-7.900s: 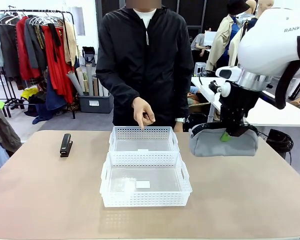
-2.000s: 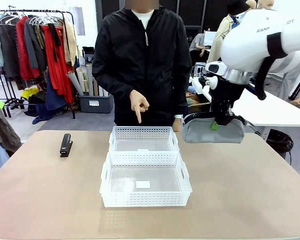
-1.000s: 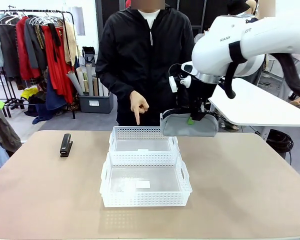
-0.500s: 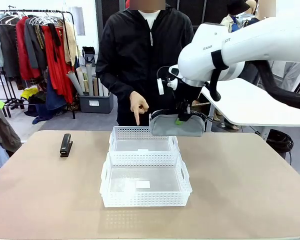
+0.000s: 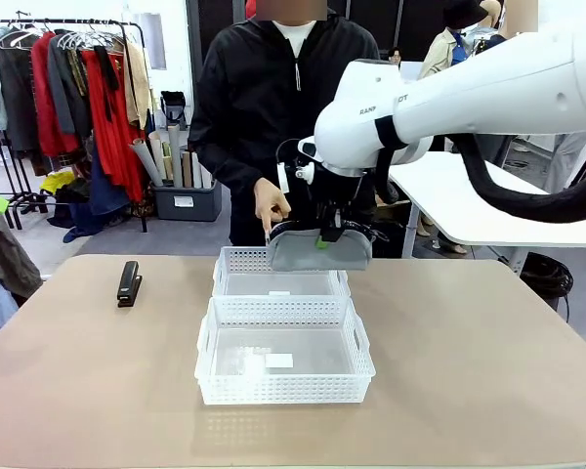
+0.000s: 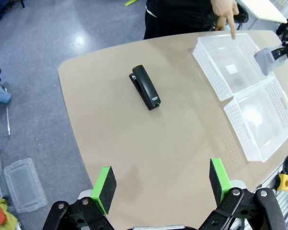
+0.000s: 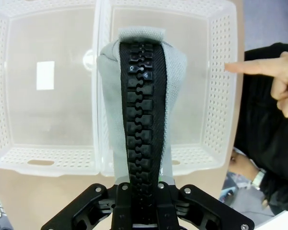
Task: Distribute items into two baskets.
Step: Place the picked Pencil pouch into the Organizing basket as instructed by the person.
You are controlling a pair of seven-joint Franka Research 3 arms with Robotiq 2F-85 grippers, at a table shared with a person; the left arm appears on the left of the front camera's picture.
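Grey pouch (image 5: 317, 252) is hanging pinched in the right claw (image 5: 324, 234) over the far basket (image 5: 242, 260); stapler (image 5: 129, 282) is waiting near the table's (image 5: 78, 371) left edge, left claw (image 6: 161, 184) gaping wide; 0 placed.

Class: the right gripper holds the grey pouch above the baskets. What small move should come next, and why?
Probably nudge the pouch leftward, centring it over the far basket: the right gripper holds it above that basket, one end past the rim, and the person's finger points there.

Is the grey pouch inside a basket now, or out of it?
Out. The grey pouch hangs in the air above the far basket, held by the right gripper.
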